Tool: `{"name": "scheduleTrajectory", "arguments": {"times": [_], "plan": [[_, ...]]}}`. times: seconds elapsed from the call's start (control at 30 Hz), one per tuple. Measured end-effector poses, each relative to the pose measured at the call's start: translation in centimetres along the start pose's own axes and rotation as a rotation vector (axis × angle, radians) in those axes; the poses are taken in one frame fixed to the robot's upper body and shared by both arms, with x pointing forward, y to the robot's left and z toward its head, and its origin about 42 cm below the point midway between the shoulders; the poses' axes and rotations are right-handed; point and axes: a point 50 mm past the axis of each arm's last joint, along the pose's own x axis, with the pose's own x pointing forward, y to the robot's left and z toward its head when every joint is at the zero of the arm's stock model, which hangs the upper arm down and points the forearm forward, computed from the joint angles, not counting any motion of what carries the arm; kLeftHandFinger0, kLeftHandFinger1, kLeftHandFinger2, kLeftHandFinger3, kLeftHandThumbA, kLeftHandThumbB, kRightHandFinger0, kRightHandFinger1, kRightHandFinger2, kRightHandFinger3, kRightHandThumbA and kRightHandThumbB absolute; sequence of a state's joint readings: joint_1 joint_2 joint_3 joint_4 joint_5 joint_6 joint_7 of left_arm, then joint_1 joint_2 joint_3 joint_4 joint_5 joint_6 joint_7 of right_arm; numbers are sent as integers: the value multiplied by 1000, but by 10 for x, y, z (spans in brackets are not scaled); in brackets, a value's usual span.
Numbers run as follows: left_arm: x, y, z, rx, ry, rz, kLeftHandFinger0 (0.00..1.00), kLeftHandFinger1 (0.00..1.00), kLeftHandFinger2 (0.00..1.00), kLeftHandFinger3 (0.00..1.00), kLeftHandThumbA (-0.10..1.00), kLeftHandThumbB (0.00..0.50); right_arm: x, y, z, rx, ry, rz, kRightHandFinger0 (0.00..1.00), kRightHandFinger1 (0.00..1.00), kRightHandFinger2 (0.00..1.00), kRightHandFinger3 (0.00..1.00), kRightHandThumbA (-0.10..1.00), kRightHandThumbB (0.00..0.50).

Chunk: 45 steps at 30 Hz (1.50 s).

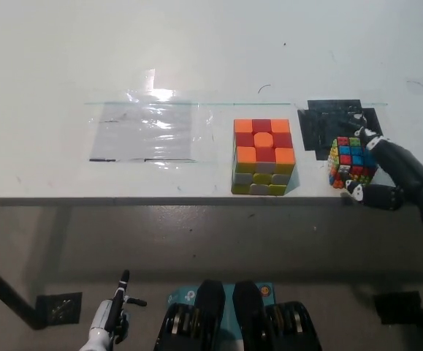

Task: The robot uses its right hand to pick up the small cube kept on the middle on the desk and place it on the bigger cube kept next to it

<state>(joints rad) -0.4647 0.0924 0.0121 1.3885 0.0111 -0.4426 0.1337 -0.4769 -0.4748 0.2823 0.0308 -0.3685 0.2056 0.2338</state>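
The small multicoloured cube [348, 161] sits on the white desk [196, 51] near its front edge, on the right. My black right hand [390, 175] has come in from the right and cups it. Its fingers [368, 139] lie along the cube's far right side and one finger [364, 194] reaches under its front corner; the hand is still open. The bigger cube [262, 156], orange and red on top, stands to the left of the small one, apart from it. My white left hand [107, 325] hangs low at the bottom left, below the desk.
A clear plastic sheet [145, 131] is taped flat on the desk left of the bigger cube. A black taped patch [328, 121] lies just behind the small cube. The desk's front edge [160, 199] runs right below both cubes.
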Motion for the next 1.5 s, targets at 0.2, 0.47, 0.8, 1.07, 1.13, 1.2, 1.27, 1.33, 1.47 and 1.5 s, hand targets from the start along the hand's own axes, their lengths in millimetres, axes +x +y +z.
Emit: {"name": "scheduleTrajectory", "arguments": {"times": [0.2, 0.47, 0.8, 1.07, 1.13, 1.2, 1.27, 1.33, 1.47, 1.5], "plan": [[0, 0, 0, 0, 0, 0, 0, 0, 0, 0, 1000, 500, 7, 4, 2, -48, 6, 8, 1000, 1000, 1000, 1000, 499, 406], [0, 0, 0, 0, 0, 0, 0, 0, 0, 0, 1000, 500, 16, -3, -2, -102, 8, 3, 1000, 1000, 1000, 1000, 538, 416], [0, 0, 0, 1, -1, -1, 0, 0, 6, 0, 1000, 500, 23, -11, -13, -130, 3, 7, 1000, 1000, 1000, 1000, 464, 415], [3, 0, 6, 1, -12, -2, 0, 0, 0, 0, 1000, 500, 22, -8, -29, -158, 51, 74, 975, 1000, 1000, 1000, 442, 450], [5, 0, 9, 2, -18, -3, 0, 0, 6, 0, 1000, 500, 22, -7, -31, -156, 56, 84, 976, 1000, 1000, 1000, 419, 436], [7, -1, 13, 2, -26, -4, 0, 0, 0, 0, 1000, 500, 24, -7, -34, -154, 61, 95, 969, 1000, 1000, 1000, 429, 424], [9, -1, 18, 6, -35, -6, 0, 0, 15, 2, 1000, 500, 26, -8, -36, -155, 62, 101, 965, 1000, 1000, 1000, 448, 425], [11, -1, 21, 13, -42, -8, 0, 0, 0, 0, 1000, 500, 28, -8, -37, -156, 61, 104, 965, 1000, 1000, 1000, 480, 423], [12, 1, 22, 18, -43, -7, 0, 0, 0, 0, 1000, 500, 30, -7, -37, -159, 54, 108, 958, 1000, 1000, 1000, 479, 400], [12, 2, 22, 19, -42, -6, 0, 0, 4, 1, 1000, 500, 30, -7, -37, -160, 52, 108, 991, 1000, 1000, 1000, 503, 399]]}}
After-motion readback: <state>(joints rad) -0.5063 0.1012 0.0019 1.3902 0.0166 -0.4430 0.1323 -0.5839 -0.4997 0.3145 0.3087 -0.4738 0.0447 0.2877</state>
